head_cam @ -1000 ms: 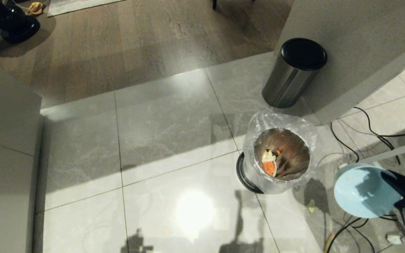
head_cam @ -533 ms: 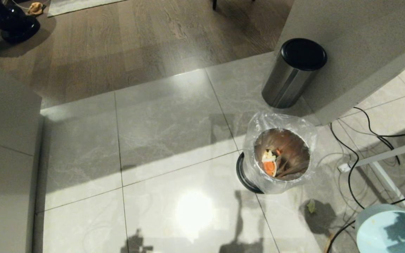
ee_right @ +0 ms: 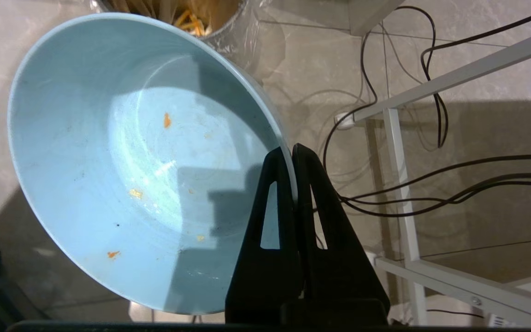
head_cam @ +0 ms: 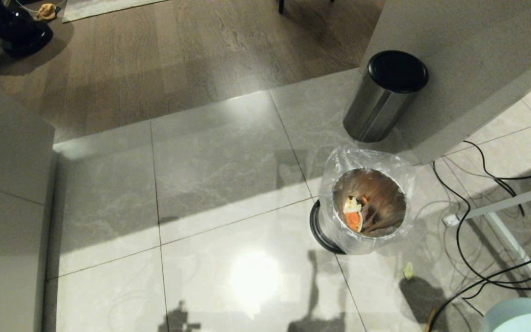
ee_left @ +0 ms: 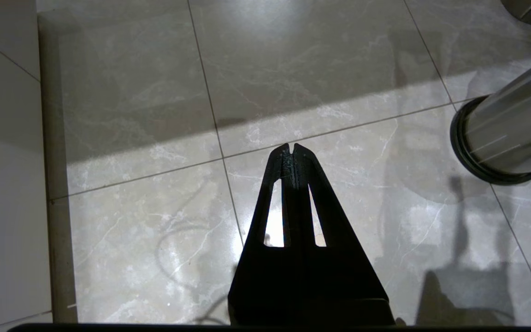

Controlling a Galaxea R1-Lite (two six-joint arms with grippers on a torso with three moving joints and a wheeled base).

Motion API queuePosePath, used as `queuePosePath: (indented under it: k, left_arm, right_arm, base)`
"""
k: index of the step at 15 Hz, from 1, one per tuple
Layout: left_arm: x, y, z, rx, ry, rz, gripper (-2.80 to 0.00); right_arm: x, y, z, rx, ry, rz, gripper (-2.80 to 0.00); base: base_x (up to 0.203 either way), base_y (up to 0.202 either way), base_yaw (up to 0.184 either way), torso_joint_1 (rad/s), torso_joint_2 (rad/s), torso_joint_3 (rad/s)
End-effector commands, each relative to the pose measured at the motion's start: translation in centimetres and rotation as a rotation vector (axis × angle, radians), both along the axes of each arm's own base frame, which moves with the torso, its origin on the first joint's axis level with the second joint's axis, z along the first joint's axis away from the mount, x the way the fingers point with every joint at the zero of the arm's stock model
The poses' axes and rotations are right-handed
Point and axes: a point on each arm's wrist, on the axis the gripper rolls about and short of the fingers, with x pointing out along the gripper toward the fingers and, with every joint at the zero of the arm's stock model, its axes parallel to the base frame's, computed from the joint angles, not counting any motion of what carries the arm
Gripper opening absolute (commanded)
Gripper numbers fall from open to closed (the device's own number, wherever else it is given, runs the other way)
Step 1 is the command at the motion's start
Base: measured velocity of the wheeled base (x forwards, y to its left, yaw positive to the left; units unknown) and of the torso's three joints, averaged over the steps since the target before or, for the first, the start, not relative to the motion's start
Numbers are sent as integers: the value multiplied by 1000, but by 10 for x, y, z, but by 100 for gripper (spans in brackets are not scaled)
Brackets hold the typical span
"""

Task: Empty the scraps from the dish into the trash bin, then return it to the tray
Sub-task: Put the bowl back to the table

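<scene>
A steel cylinder with a black lid (head_cam: 385, 94) stands on the pale tiled floor (head_cam: 219, 184), close against the corner of a grey wall (head_cam: 468, 60). Beyond the tiles lies brown wood flooring (head_cam: 164, 50), with a dark rounded object (head_cam: 16, 25) at its far left corner and a small yellowish thing (head_cam: 46, 10) just beside it. Black cables (head_cam: 466, 230) trail over the tiles on the right, crossing a white metal frame (ee_right: 401, 184). A small pale scrap (head_cam: 408, 270) lies on the floor near the cables.

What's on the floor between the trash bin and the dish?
Head view: a small pale scrap on the tile between the trash bin and the dish; black cables nearby.
</scene>
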Motion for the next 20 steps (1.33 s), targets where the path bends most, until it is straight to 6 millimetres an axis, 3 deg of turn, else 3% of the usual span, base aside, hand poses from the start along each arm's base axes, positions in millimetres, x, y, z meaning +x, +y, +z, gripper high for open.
queuePosePath:
  k: [1, 20]
  left_arm:
    - [0, 0, 0, -1, 1, 1, -280]
    - [0, 0, 0, -1, 1, 1, -280]
  right_arm:
    - [-3, 0, 0, 20, -30, -3, -280]
    - [-4, -1, -9, 95, 59, -88, -280]
  base:
    - [0, 0, 0, 0, 0, 0]
    - [0, 0, 0, 0, 0, 0]
